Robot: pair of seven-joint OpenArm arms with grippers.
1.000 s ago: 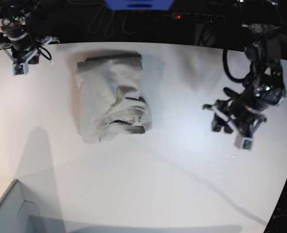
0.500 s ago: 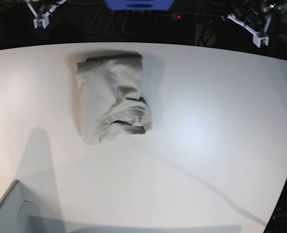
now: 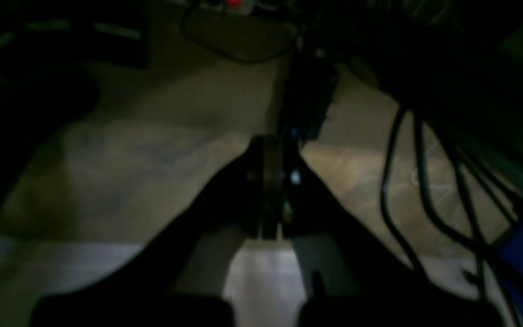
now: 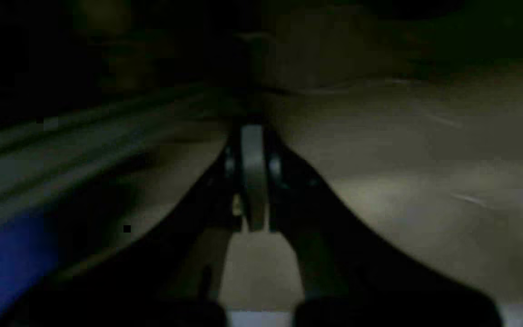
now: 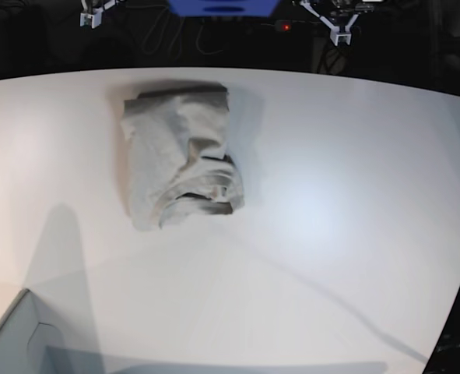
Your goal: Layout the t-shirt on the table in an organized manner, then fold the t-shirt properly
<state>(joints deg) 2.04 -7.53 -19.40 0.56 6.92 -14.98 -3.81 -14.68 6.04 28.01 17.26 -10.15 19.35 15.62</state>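
The t-shirt (image 5: 179,160) lies as a folded, rumpled beige-grey bundle on the far left part of the white table (image 5: 331,234). A darker inner layer shows at its near end. Neither gripper touches it. My left gripper (image 5: 337,22) is up beyond the table's far edge at the top right. My right gripper (image 5: 94,14) is beyond the far edge at the top left. In the left wrist view the left gripper (image 3: 271,181) has its jaws together with nothing between them. In the right wrist view the right gripper (image 4: 252,175) is likewise shut and empty. Both wrist views are dark and show no cloth.
A pale box corner (image 5: 15,343) stands at the table's near left. A blue object (image 5: 222,6) and a red light (image 5: 286,26) sit behind the far edge. Black cables (image 3: 407,190) hang in the left wrist view.
Both arms have pulled back from above the table to beyond its far edge, then drifted inward along it. The t-shirt has not moved.
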